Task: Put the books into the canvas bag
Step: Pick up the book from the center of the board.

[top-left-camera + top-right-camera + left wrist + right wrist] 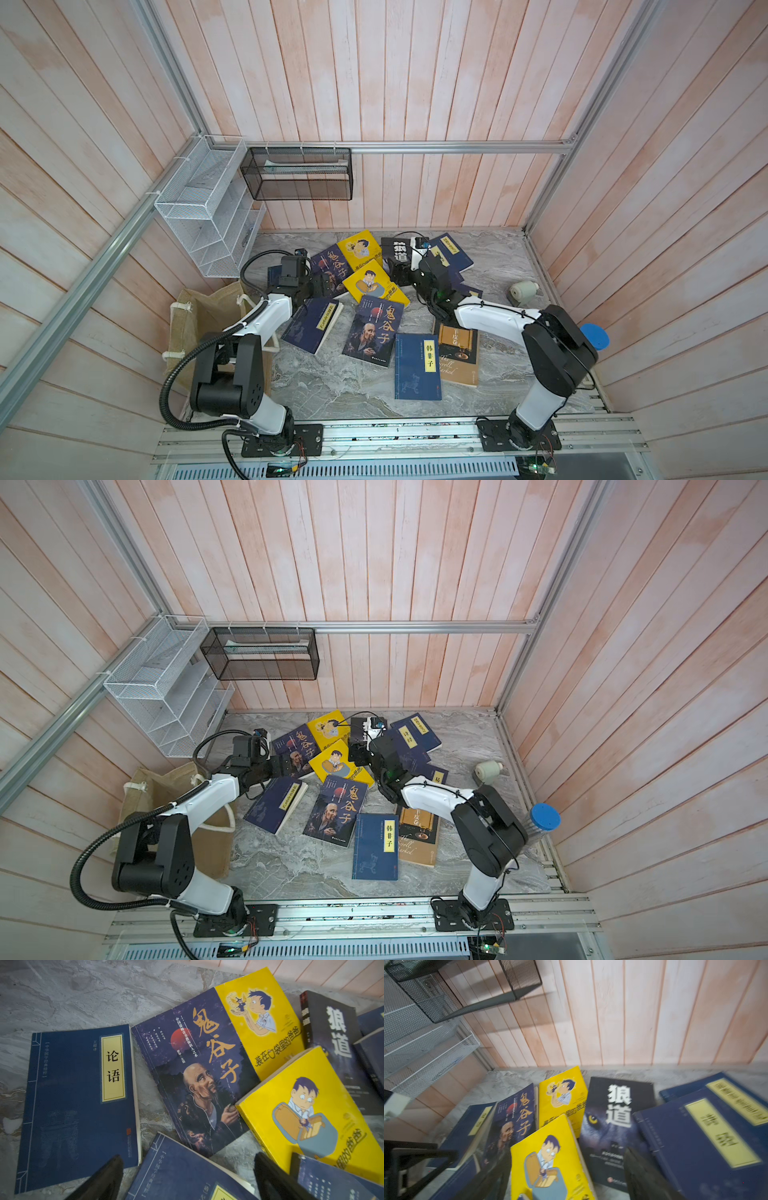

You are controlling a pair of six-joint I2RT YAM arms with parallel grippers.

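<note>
Left gripper (188,1156) spread above books (372,328) | canvas bag (208,311): contents unseen

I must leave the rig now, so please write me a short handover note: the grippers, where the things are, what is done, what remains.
Left gripper: open, empty, over navy paperbacks.
Right gripper: jaws apart above the table, a yellow cartoon-cover paperback in view ahead, not between them; no grip seen.
Books: thin paperbacks, scattered on the grey marble tabletop.
Tan woven canvas bag with white rope handles: upright beside the left arm; no book visible inside, partly hidden.
Done: nothing. Left: every book.
</note>
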